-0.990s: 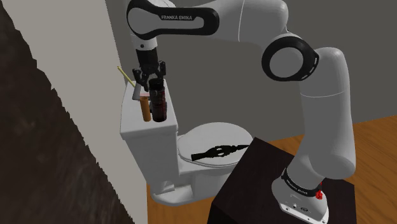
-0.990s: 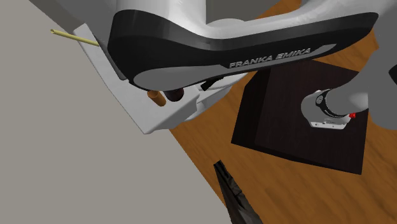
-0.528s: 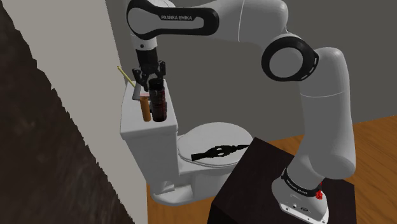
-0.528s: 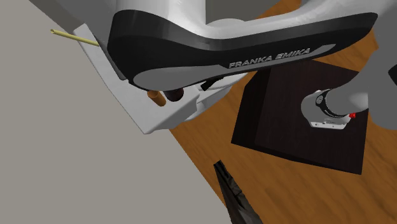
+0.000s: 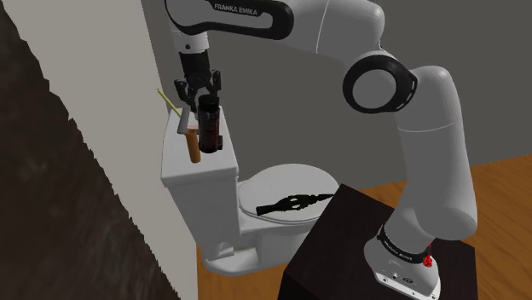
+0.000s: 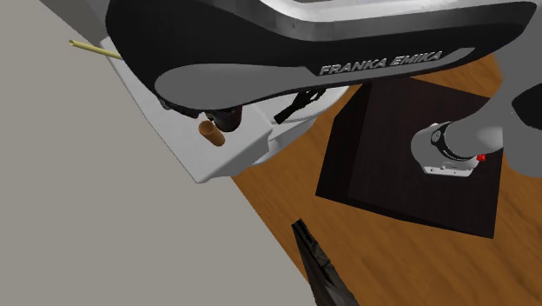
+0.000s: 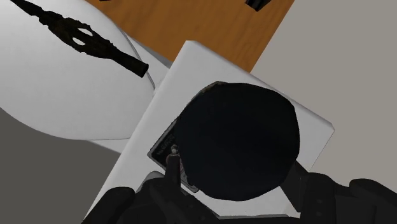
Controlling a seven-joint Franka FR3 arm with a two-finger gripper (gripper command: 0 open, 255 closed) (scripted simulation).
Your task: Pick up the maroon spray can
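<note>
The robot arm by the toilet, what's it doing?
The white arm's black gripper is shut on the top of a dark maroon spray can over the toilet tank. The can seems to hang just above the tank instead of resting on it. A brown cylinder stands on the tank beside it, and a black object lies on the toilet lid.

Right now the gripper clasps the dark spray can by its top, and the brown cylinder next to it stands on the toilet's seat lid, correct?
Not quite. The brown cylinder stands on the toilet tank, not on the seat lid, as the shoulder view shows. The rest holds: it is next to the dark spray can, which the gripper clasps by its top.
</note>
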